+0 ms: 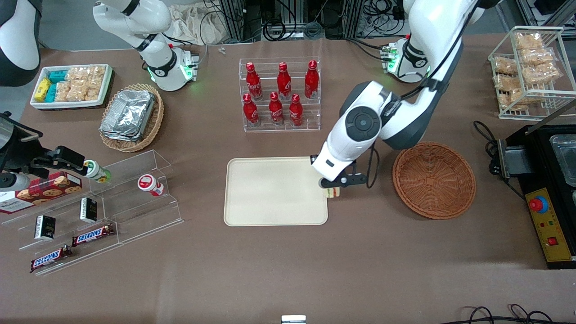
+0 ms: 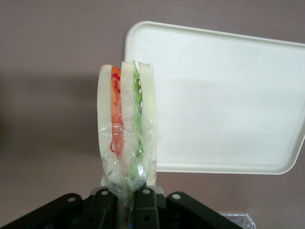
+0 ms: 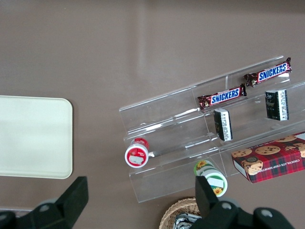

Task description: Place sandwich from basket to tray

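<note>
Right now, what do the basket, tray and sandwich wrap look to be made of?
Basket: reddish-brown woven wicker, matte; the weave pattern shows.
Tray: cream plastic, likely; smooth, faint sheen, moulded low rim with rounded corners.
Sandwich wrap: thin clear film, probably plastic; glossy creases over the bread and filling.
The tool is shut on the sandwich at the tray's edge nearest the basket.

The working left arm is reaching in from its base at the bench's edge farthest from the front camera, its white and dark grey links folding down toward the middle of the bench. The wrist is pointing downward, carrying the hand [image 1: 335, 185] well above the bench surface. Its two black fingers [image 2: 143, 206] are pressing together on the sandwich [image 2: 127, 125], which is standing upright between them.
</note>
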Controlling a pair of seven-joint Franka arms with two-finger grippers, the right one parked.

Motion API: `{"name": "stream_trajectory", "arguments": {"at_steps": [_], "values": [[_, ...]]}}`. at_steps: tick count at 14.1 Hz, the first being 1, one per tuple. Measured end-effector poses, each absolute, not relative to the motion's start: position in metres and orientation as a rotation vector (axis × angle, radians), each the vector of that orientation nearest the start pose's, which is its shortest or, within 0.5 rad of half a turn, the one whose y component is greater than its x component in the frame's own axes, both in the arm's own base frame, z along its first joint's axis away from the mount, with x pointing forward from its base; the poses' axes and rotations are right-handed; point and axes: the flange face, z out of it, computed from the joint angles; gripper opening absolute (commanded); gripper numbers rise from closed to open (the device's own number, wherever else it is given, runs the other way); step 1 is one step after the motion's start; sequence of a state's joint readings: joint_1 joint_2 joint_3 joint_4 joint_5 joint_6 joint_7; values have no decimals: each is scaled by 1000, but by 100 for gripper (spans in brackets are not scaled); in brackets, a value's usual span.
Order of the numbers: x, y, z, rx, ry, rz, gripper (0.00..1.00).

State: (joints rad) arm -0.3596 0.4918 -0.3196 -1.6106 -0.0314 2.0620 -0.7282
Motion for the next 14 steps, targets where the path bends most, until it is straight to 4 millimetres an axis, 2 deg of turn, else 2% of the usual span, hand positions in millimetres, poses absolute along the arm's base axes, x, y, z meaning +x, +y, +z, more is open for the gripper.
{"name": "stream_trajectory", "arguments": {"at_steps": [3,7,8,9,10,14], "values": [[538,-425,302,-3255,-119,233,0],[540,-428,249,-3249,-83,246,2],[540,-428,240,-3244,-75,248,12],[540,-429,235,-3241,-71,252,47],[540,-429,232,-3241,-68,253,98],[543,-434,241,-3254,-68,228,100]]}}
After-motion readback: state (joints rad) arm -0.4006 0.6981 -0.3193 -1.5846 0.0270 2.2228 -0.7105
